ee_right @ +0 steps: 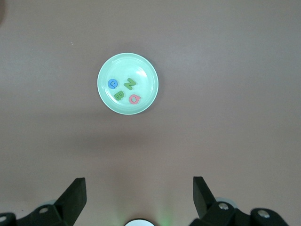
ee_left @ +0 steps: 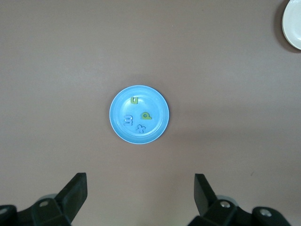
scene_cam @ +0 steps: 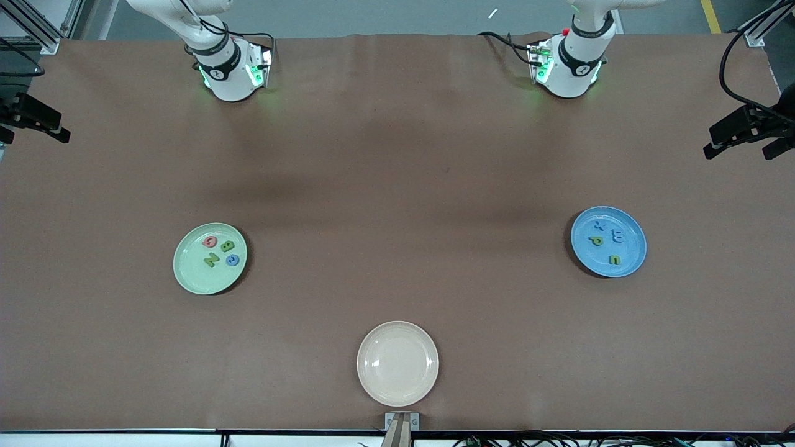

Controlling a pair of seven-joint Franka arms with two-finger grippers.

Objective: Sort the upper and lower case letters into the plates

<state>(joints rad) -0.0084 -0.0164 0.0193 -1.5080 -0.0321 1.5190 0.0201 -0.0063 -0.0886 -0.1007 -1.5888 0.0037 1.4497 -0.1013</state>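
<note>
Green plate (scene_cam: 210, 258): lies flat on my table (scene_cam: 397, 155) toward my right arm's end; round, so no long axis.
Letters in green plate: four — red letter (scene_cam: 210, 241), green B (scene_cam: 228, 246), green N (scene_cam: 212, 259), blue letter (scene_cam: 232, 260), all flat and close together, facing various ways.
Blue plate (scene_cam: 608, 241): lies flat toward my left arm's end, well apart from the green plate.
Letters in blue plate: four — blue x (scene_cam: 600, 225), green p (scene_cam: 597, 239), blue E (scene_cam: 618, 236), green n (scene_cam: 614, 259), all flat.
Cream plate (scene_cam: 397, 363): nearest the front camera, between the two others.
My left gripper (ee_left: 141, 197): fingers spread wide, holding nothing, high over the blue plate.
My right gripper (ee_right: 139, 197): fingers spread wide, holding nothing, high over the green plate.
</note>
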